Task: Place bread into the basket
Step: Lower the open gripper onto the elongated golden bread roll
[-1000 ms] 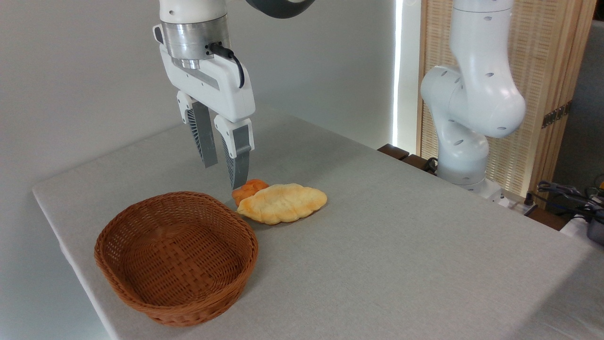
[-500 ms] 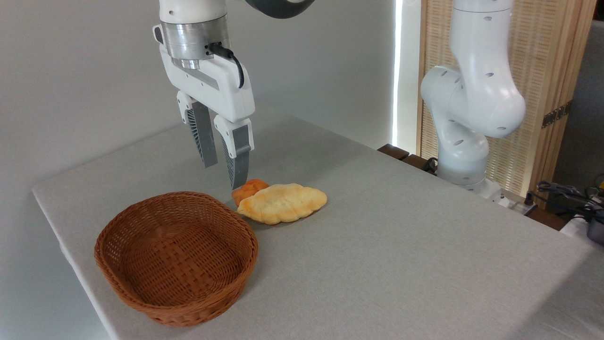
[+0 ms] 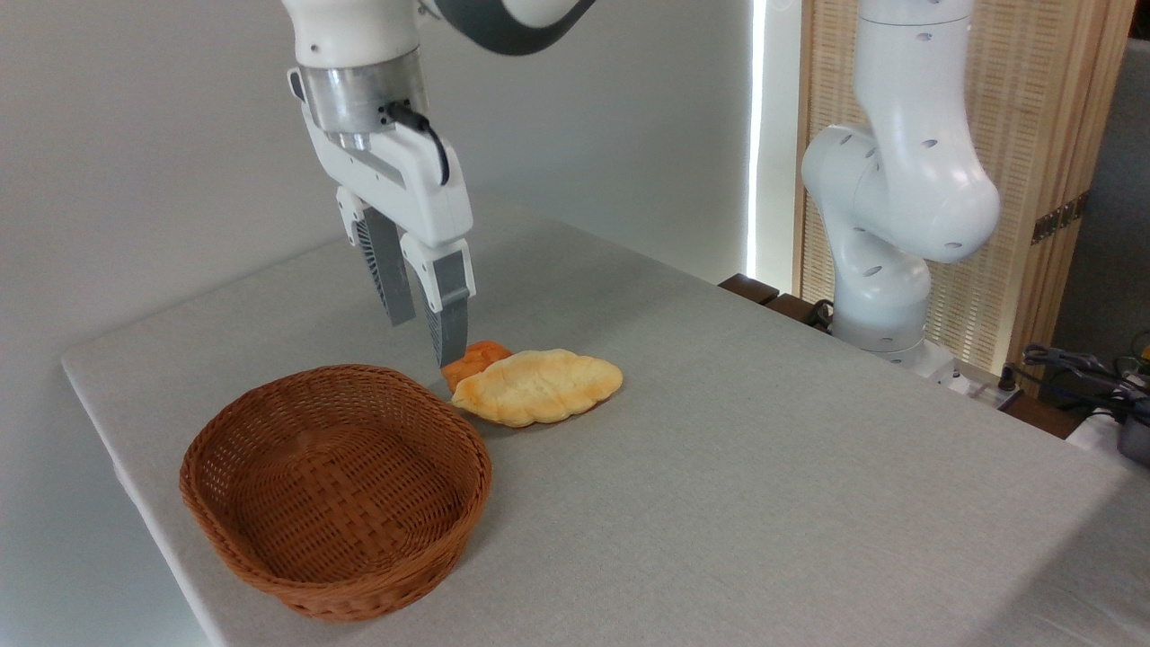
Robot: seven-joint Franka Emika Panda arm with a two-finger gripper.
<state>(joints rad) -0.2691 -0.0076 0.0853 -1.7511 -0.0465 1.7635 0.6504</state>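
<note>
Below-right of tool [image 3: 428, 340]: bread [image 3: 537, 386], untouched.

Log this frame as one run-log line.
phase: approach | gripper: open, empty, above the bun end | bread: on table, pale side up, touching orange bun | basket: empty, left of bread

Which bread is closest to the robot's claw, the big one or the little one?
The little round orange bun, right beneath the gripper. The long pale yellow loaf lies farther right.
</note>
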